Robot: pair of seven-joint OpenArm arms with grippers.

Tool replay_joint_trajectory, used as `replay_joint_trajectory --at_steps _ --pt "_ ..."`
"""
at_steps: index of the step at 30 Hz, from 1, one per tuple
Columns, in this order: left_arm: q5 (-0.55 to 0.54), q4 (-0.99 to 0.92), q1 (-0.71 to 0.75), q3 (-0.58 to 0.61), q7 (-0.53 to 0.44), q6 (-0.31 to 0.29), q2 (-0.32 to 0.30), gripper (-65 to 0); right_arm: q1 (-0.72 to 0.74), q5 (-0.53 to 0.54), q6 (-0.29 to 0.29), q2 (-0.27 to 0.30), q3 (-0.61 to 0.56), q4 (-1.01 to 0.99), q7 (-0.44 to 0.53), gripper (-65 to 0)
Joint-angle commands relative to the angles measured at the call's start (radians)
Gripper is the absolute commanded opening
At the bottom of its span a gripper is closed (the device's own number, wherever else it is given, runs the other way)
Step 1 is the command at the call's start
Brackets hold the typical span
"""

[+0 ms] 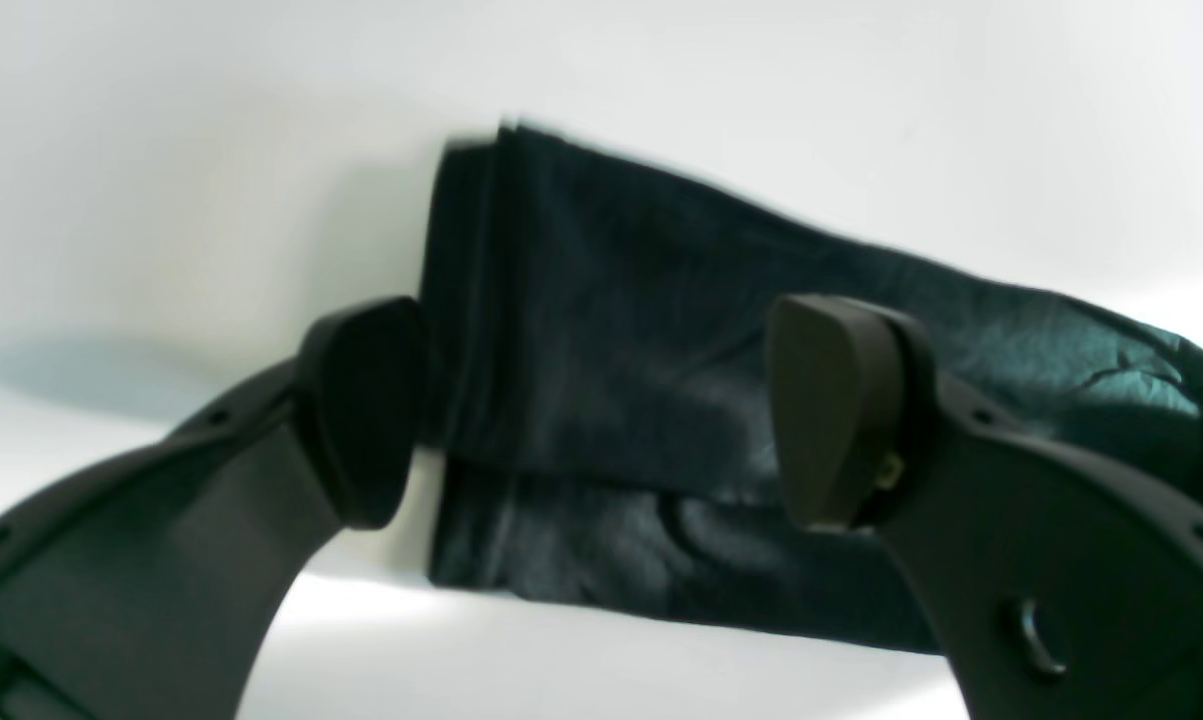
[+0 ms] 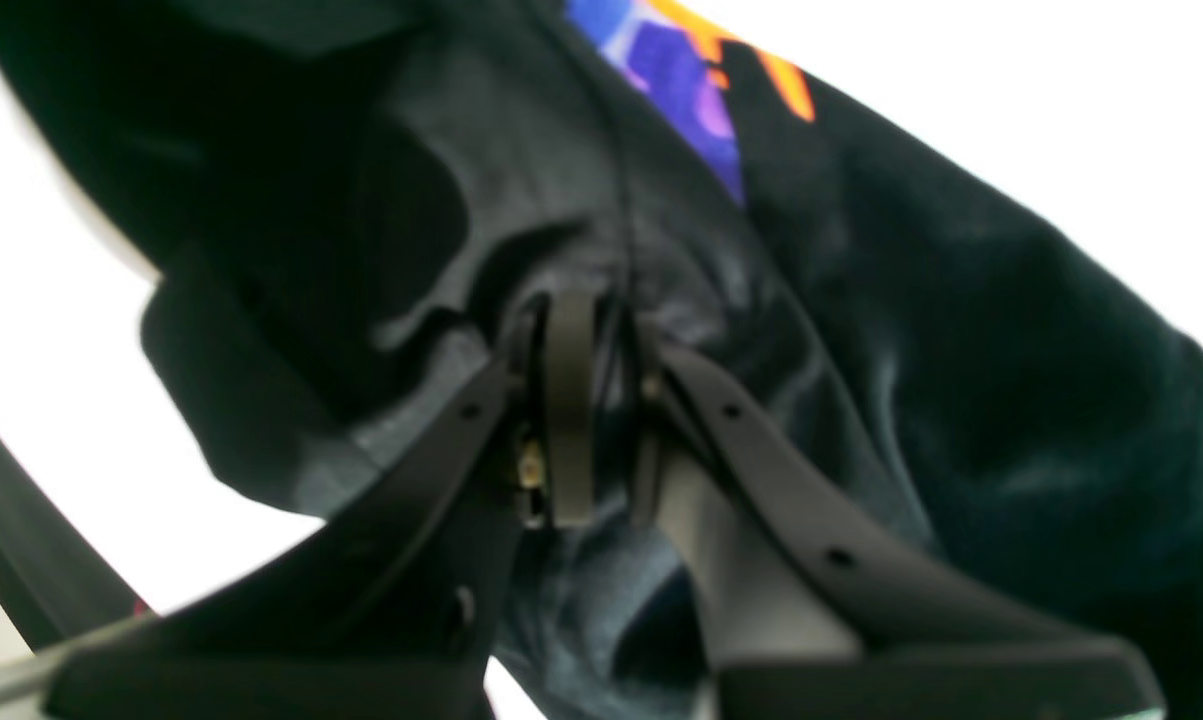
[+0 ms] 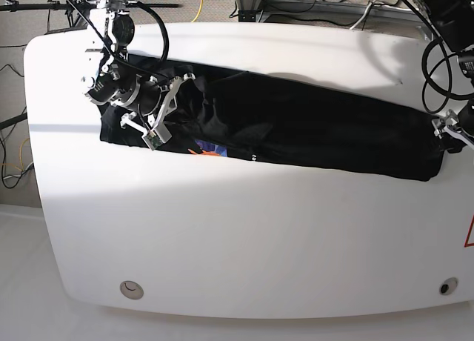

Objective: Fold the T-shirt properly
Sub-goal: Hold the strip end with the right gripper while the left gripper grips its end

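i see the shirt (image 3: pixel 311 126) lying long across the white table (image 3: pixel 244 237) | right gripper (image 2: pixel 601 400) pinching its printed end, seemingly lifted | left gripper (image 1: pixel 601 410) spread wide, tilted over the far end

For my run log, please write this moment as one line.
stage: folding | T-shirt: long band on table | left gripper: open at hem end | right gripper: shut on T-shirt, print showing

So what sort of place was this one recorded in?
Probably a robotics lab: a bare white table with two arms mounted at its edges, loose cables behind it, and only a black T-shirt laid out.
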Motion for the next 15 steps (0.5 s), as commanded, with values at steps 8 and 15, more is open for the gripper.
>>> replay_joint_trajectory --at_steps 8,15 --pt "-0.047 -0.058 -0.046 0.003 -0.006 -0.006 -0.022 -15.2 0.012 0.020 0.006 0.013 0.015 0.018 0.020 -60.4" --pt "-0.027 -0.082 -0.037 0.010 -0.023 -0.006 -0.023 -15.4 0.013 0.009 -0.003 0.011 0.007 0.000 0.030 -60.0"
